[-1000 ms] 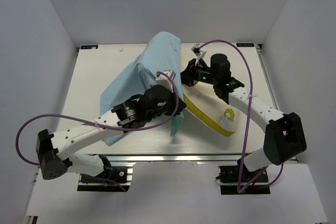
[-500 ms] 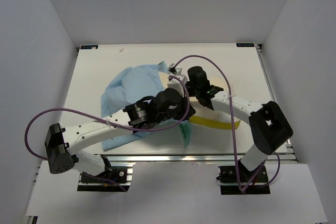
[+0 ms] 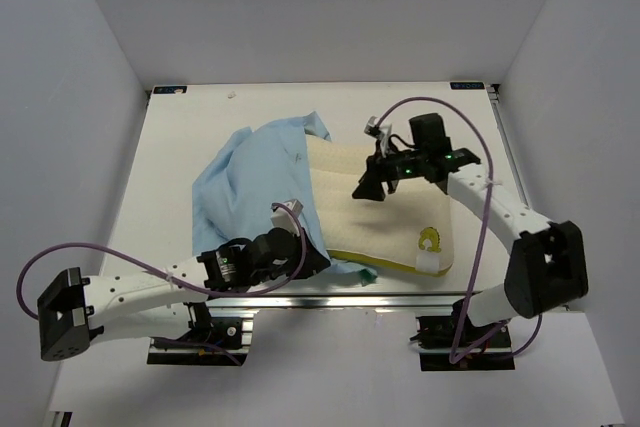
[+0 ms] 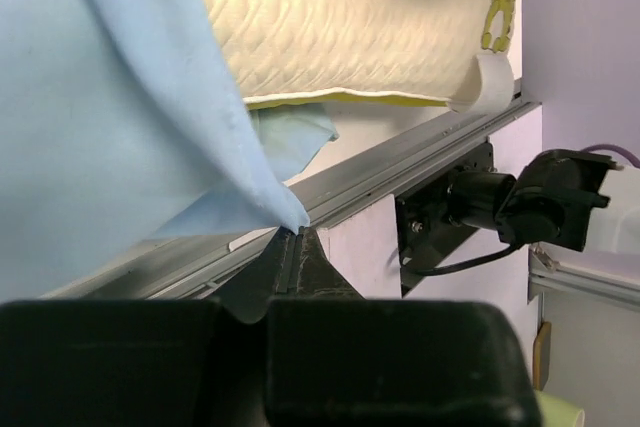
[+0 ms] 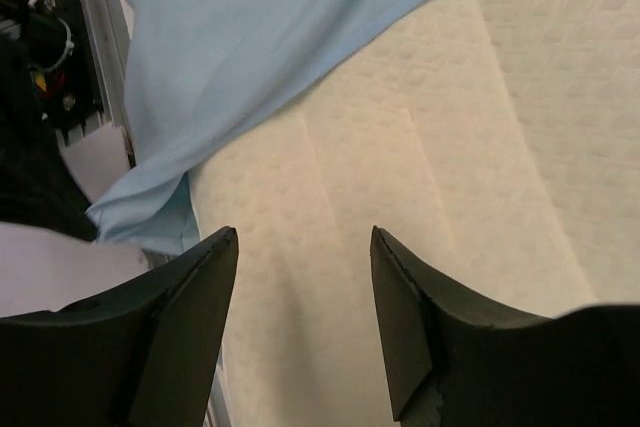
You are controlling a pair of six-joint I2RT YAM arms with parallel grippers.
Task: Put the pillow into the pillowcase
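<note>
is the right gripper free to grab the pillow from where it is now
Probably yes: the right gripper hangs open just over the bare pillow, with the pillowcase covering only its left edge.

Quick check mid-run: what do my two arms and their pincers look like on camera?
Both arms have white links and black joint housings: left arm, right arm. A purple cable loops along each. The left pincer and right pincer have matte black, wedge-shaped fingers.

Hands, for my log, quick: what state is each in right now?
Left hand: closed, pinching the pillowcase corner.
Right hand: open, empty, above the pillow.
</note>
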